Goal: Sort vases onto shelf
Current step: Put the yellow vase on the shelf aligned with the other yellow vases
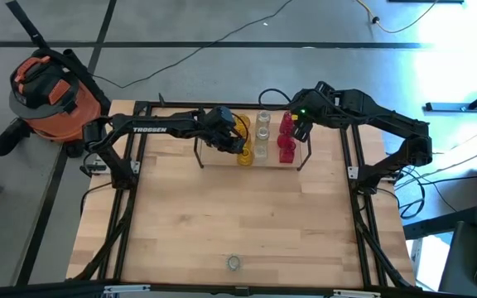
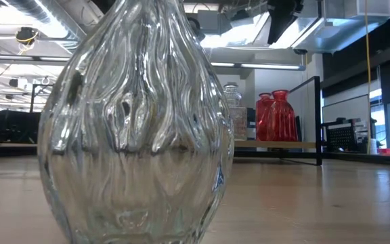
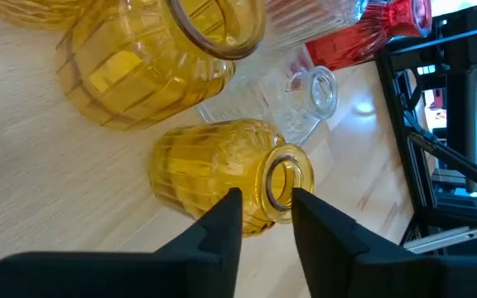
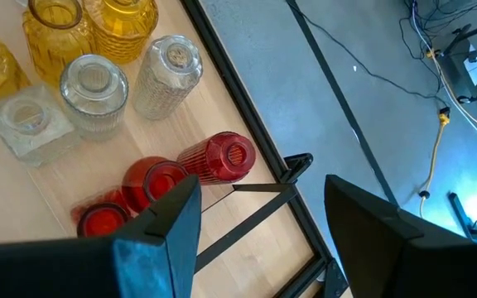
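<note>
Nearest us, a clear vase (image 1: 233, 263) stands alone by the worktop's (image 1: 238, 207) near edge. On the shelf (image 1: 252, 157) at the far edge, left gripper (image 3: 265, 217) jaws spread around a yellow vase (image 3: 222, 170); right gripper (image 4: 259, 223) part open above the red vases (image 4: 160, 182).

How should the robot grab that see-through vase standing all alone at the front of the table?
Probably by its narrow neck, coming straight down from above. The clear vase stands upright, and its ribbed belly swells wide below the neck, likely too broad and slippery. The table around it is bare, so nothing blocks the way.
</note>
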Controlling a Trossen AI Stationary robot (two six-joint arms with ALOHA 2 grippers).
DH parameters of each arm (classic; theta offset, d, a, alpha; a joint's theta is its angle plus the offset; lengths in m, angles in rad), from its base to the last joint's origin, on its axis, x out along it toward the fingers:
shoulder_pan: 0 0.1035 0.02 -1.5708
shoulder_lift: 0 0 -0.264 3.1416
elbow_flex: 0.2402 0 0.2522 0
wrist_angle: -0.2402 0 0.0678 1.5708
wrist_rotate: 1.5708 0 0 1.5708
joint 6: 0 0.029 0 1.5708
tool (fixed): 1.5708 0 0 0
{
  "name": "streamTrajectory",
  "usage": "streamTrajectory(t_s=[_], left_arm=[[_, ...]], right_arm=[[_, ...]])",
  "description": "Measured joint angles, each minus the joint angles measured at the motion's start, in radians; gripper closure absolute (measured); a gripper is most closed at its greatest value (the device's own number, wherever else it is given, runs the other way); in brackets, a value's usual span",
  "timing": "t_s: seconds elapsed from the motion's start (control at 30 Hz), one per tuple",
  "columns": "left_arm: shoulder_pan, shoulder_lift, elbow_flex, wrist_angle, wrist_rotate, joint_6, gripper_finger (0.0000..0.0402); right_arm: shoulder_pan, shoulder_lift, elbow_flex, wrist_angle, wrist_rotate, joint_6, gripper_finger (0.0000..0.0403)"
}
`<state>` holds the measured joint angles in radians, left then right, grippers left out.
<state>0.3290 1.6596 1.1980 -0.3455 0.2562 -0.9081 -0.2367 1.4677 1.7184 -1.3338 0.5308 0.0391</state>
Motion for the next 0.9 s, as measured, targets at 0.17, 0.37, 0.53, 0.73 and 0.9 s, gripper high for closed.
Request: streamTrajectory(t_s=[0.17, 0.37, 0.53, 0.73, 0.9], left_arm=[[0.001, -0.009, 0.000, -0.015, 0.001, -0.032, 0.0279], [-0.007, -0.086, 0.000, -0.002, 0.012, -0.081, 0.0273], [-0.060, -0.135, 0.002, 0.010, 0.016, -0.164, 0.0273], [-0.177, -0.116, 0.002, 0.006, -0.064, -0.217, 0.0275], [-0.219, -0.075, 0.002, 0.018, -0.201, -0.271, 0.0298]], right_arm=[[0.000, 0.000, 0.000, 0.000, 0.000, -0.020, 0.0192], [-0.012, 0.000, 0.000, 0.000, -0.001, -0.022, 0.0192], [-0.049, 0.000, 0.000, 0.000, -0.027, -0.022, 0.0192], [-0.098, 0.000, 0.000, 0.000, -0.038, -0.022, 0.0192], [-0.120, 0.000, 0.000, 0.000, -0.076, -0.024, 0.0192]])
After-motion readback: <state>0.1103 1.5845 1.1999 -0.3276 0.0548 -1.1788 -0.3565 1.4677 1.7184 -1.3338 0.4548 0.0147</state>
